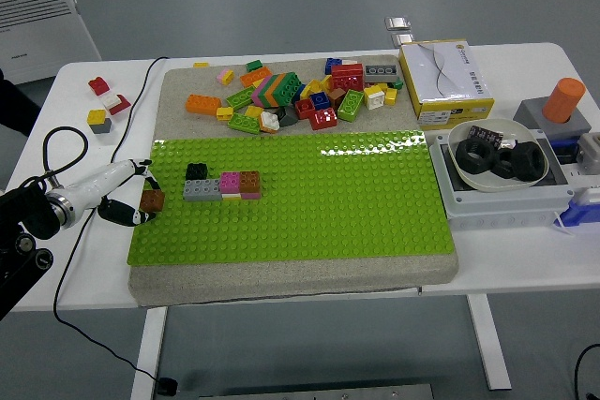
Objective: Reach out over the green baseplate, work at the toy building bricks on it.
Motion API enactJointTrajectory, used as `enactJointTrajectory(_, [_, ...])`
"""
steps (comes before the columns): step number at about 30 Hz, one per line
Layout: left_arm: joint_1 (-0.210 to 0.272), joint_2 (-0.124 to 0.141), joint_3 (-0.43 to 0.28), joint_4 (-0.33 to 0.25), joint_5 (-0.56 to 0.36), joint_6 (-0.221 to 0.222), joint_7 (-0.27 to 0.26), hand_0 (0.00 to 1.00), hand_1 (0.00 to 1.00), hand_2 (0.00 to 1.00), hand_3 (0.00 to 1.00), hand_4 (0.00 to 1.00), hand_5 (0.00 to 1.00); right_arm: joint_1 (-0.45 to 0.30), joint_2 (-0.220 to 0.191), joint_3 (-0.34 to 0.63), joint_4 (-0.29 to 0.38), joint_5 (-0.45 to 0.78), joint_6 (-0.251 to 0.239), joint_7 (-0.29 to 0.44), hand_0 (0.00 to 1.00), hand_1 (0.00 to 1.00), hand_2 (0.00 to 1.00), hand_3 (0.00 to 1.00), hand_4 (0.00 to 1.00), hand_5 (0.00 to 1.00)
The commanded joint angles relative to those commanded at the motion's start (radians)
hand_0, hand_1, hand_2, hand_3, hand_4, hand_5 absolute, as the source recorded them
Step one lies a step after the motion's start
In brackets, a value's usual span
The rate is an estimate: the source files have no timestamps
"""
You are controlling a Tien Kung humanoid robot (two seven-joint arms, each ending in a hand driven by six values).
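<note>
White table (84, 119) fills the frame; we note the green baseplate (300, 199) at centre. At left, our left hand (131, 196) pinches a brown brick (152, 200) between curled fingers at the baseplate's left edge. Grey, pink, brown bricks (223, 185) sit joined nearby.

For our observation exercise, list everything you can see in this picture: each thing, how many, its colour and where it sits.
flat studded green baseplate: one, on a grey mat, table centre
small joined bricks: one cluster of black, grey, pink, brown and yellow, on the baseplate's left part
loose toy bricks: a mixed-colour pile, on the mat behind the baseplate
stray bricks: about three, red, white and yellow-grey, far left of table
yellow-edged cardboard box: one, back right
white bowl: one, holding black rings, right
orange cylinder: one, far right
brown brick: one, held at the baseplate's left edge
left hand: one, white and black, gripping the brown brick
</note>
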Motion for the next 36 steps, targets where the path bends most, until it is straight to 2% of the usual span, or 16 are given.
enactJointTrajectory(2, [0.000,0.001,0.001,-0.003,-0.003,-0.002,0.001,0.998,0.998,0.998,0.576,0.844,0.045,0.000,0.000,0.001,0.000,0.000,0.000,0.000,0.664,0.645,0.648,0.746,0.732,0.998])
enactJointTrajectory(13, [-0.004,0.005,0.008,-0.019,-0.022,-0.018,0.005,0.998,0.998,0.997,0.581,0.846,0.003,0.001,-0.002,0.010,0.000,0.000,0.002,0.001,0.665,0.646,0.647,0.745,0.730,0.998])
enactJointTrajectory(24, [-0.006,-0.004,0.009,-0.002,-0.021,0.006,-0.008,0.998,0.998,0.988,0.575,0.852,0.002,0.001,-0.003,0.014,0.000,0.000,0.003,0.000,0.664,0.647,0.646,0.747,0.731,0.998])
enactJointTrajectory(36, [-0.011,-0.010,0.011,0.013,-0.024,0.006,-0.011,0.998,0.998,0.986,0.587,0.830,0.002,0.001,-0.002,0.019,0.000,0.000,0.003,0.001,0.664,0.645,0.642,0.747,0.730,0.998])
